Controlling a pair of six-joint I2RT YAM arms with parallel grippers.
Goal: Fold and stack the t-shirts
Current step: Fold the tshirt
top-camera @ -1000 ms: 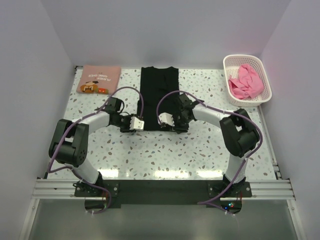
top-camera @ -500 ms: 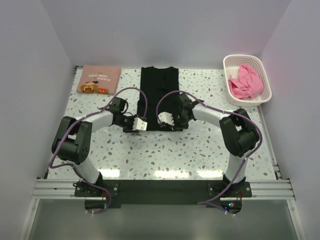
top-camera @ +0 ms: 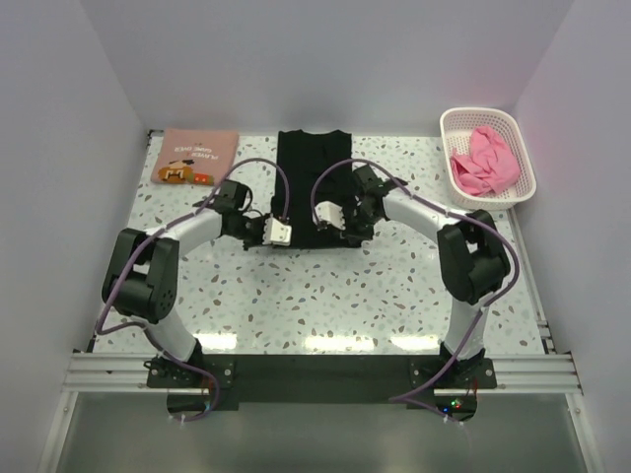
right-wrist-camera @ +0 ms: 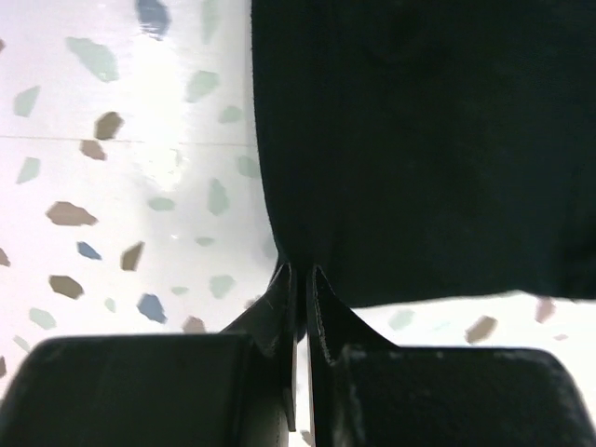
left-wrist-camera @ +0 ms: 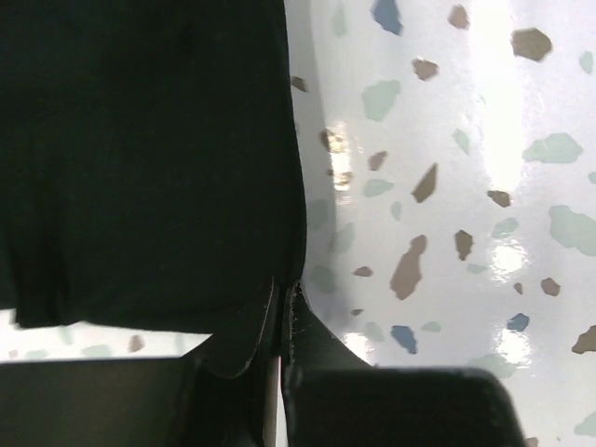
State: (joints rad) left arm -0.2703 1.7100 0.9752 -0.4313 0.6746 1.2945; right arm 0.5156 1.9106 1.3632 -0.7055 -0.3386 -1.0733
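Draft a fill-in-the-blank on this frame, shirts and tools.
The left tool and right tool each pinch a near corner of the black t-shirt; both are ____. The pink t-shirt lies bunched in the basket at the far ____ of the table. The salmon t-shirt lies ____ at the far left.
Missing: shut; right; folded.

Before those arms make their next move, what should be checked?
1. Left end effector shut on near corner of plain black cloth t-shirt: ok.
2. Right end effector shut on its other near corner: ok.
3. Depth of cloth in each grip: cannot tell.
4. Salmon-pink printed t-shirt lies apart from the black one: ok.
5. Bright pink t-shirt out of white plastic lattice basket: not ok.
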